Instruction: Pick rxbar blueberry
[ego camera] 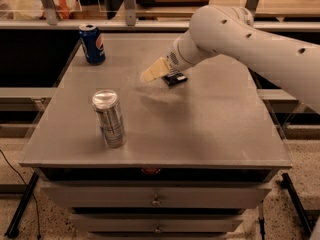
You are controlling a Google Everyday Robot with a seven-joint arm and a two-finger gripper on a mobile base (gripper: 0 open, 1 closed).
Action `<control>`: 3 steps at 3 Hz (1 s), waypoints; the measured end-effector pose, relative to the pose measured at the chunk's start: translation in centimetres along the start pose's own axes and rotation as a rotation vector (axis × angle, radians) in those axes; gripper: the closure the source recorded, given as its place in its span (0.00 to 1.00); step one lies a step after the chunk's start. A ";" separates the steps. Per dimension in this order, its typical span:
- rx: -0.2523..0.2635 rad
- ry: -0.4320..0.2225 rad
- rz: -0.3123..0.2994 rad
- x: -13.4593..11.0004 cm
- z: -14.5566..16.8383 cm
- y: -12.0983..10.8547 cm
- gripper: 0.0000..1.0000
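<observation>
The rxbar blueberry [176,79] is a small flat dark bar lying on the grey table [210,129], right of the table's middle and toward the back; the arm hides part of it. My gripper [152,72] has pale fingers pointing left and hangs just above the table, its tip a little left of the bar. The white arm comes in from the upper right.
A blue Pepsi can [92,44] stands at the back left of the table. A silver can [109,118] stands at the front left. Drawers run under the table's front edge. Shelving and rails stand behind the table.
</observation>
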State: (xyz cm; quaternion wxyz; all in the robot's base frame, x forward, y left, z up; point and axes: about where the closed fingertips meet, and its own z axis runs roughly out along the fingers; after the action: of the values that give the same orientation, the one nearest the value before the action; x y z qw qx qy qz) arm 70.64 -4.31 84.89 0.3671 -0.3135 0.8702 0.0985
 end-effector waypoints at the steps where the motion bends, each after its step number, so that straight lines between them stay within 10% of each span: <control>1: 0.023 0.027 0.023 0.6 1.5 -0.2 0.18; 3: 0.036 0.051 0.041 1.1 2.0 -0.4 0.63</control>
State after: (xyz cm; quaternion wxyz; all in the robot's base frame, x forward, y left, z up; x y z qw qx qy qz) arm 71.40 -4.33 82.73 0.3482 -0.2915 0.8871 0.0823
